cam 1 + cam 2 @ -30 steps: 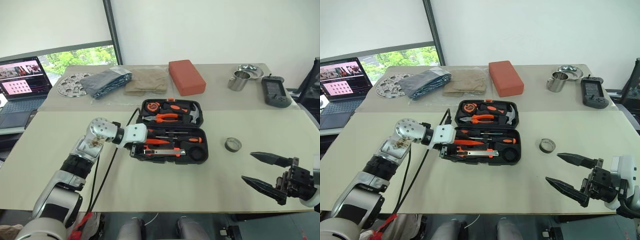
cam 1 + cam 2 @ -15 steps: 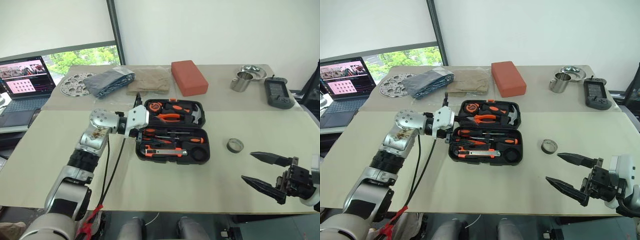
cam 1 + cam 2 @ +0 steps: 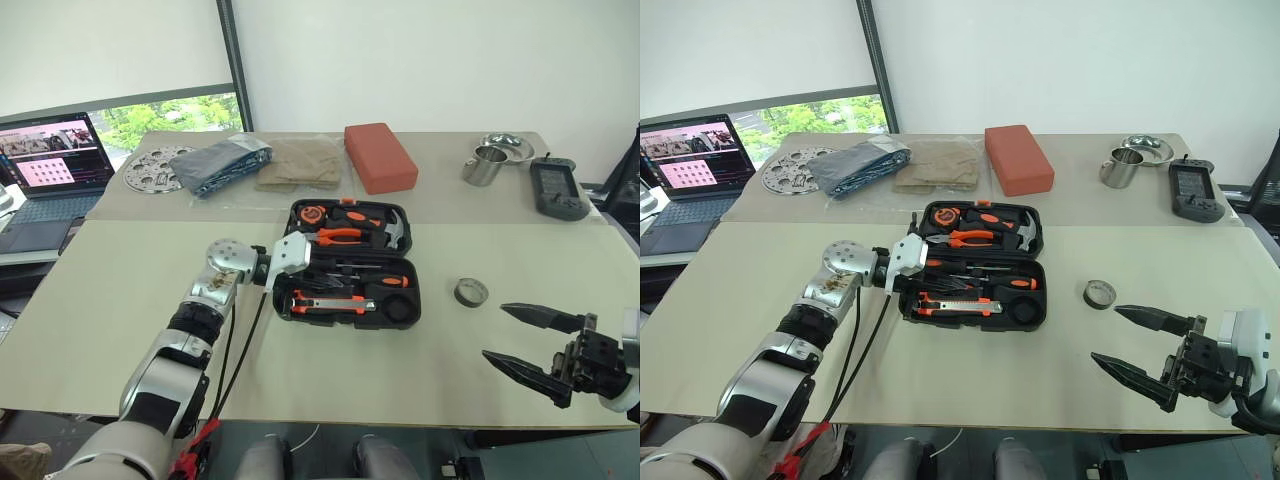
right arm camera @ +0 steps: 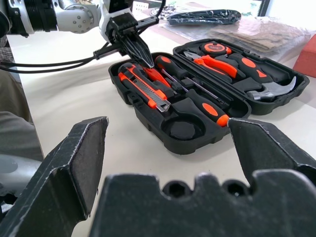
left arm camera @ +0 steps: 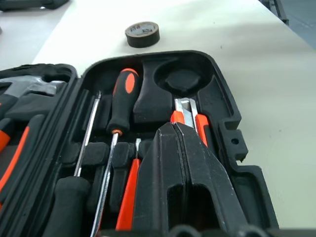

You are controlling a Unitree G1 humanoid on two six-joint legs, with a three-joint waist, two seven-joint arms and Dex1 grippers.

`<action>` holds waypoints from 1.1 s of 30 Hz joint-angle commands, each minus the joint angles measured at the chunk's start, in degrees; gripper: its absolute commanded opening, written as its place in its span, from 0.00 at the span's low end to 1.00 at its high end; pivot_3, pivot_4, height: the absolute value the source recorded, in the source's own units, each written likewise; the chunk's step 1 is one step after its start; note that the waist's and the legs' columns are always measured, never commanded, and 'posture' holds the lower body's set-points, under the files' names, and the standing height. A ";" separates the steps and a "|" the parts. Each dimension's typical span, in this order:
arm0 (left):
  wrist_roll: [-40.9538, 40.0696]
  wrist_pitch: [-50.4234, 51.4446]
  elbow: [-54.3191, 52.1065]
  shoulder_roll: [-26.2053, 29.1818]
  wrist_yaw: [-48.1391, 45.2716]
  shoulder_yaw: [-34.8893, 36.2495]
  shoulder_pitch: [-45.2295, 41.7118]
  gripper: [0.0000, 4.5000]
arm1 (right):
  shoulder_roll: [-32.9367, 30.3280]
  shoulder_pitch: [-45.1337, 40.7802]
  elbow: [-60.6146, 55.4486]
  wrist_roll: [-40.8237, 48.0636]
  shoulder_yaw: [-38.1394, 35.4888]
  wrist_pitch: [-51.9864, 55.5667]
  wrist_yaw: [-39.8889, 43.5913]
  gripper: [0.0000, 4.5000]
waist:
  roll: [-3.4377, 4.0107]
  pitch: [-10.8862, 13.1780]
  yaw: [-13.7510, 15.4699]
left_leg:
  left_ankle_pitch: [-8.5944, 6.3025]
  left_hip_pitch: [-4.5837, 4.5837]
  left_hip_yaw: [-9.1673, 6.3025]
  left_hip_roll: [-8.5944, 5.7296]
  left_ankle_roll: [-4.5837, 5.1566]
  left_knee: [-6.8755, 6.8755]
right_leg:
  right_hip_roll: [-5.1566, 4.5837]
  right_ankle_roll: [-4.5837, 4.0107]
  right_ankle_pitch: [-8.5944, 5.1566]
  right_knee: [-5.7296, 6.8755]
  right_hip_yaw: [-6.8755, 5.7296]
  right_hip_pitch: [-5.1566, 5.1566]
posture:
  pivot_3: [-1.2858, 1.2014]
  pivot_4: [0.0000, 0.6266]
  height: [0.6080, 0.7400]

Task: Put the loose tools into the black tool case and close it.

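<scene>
In the left eye view, the black tool case (image 3: 348,262) lies open near the middle of the desk (image 3: 120,300), with both halves flat. The far half holds the pliers (image 3: 335,236) and the hammer (image 3: 392,232). The near half holds screwdrivers (image 3: 372,282) and the utility knife (image 3: 330,305). The left gripper (image 3: 300,262) is at the left end of the near half, and its fingers are pressed together with nothing between them. The small grey tape roll (image 3: 469,292) lies on the desk to the right of the case, apart from it. The right gripper (image 3: 522,342) hovers at the near right side of the desk, its two fingers spread wide and empty. At the far side are a red-orange block (image 3: 380,156) and a dark handheld device (image 3: 556,187).

In the left wrist view, the closed fingers (image 5: 182,168) are over the near half of the case, just above the utility knife (image 5: 185,114). Beside it lie the screwdrivers, one with an orange-and-black handle (image 5: 122,98). The round slot (image 5: 181,79) in the case is empty, and the tape roll (image 5: 142,34) is on the desk past the rim of the case.

In the right wrist view, the wide fingers (image 4: 74,163) of the right gripper frame the open case (image 4: 197,128), and the left gripper (image 4: 140,53) points down at the utility knife (image 4: 145,88).
</scene>
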 commanded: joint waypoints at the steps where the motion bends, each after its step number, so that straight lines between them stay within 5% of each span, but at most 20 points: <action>1: 1.02 -2.74 1.21 -0.39 -1.07 -0.54 -1.15 0.00 | 0.11 0.12 -1.81 0.70 -1.42 -1.12 -0.03 1.00 | 0.00 0.00 0.03 | 0.00 -0.01 -0.03 -0.01 0.00 0.00 | 0.00 0.00 0.00 0.00 -0.02 0.00 | 0.52 0.24 1.00; 16: 11.82 -6.94 10.33 -0.16 4.66 -5.96 -1.64 0.00 | -0.09 0.95 -2.40 0.84 -1.66 -0.97 -0.30 1.00 | 0.04 -0.03 0.06 | 0.00 0.23 -0.29 -0.11 0.00 0.08 | 0.00 0.26 -0.15 0.00 -0.10 0.40 | 0.52 0.24 1.00; 27: 12.25 -1.24 20.38 -3.53 5.89 -5.28 -4.34 0.00 | -1.03 -0.31 -1.66 0.80 -1.53 -0.58 0.14 1.00 | 0.03 -0.13 0.13 | 0.03 0.67 -0.48 -0.16 0.04 0.24 | -0.01 0.32 -0.19 0.01 -0.22 1.00 | 0.52 0.24 1.00; 33: 10.19 -3.66 16.67 -3.91 5.06 -3.62 -4.29 0.00 | -2.15 -2.15 -0.61 -1.17 -0.39 0.10 -1.82 1.00 | 0.03 -0.14 0.10 | 0.03 0.65 -0.53 -0.18 0.05 0.25 | -0.02 0.32 -0.19 0.00 -0.23 1.02 | 0.52 0.24 1.00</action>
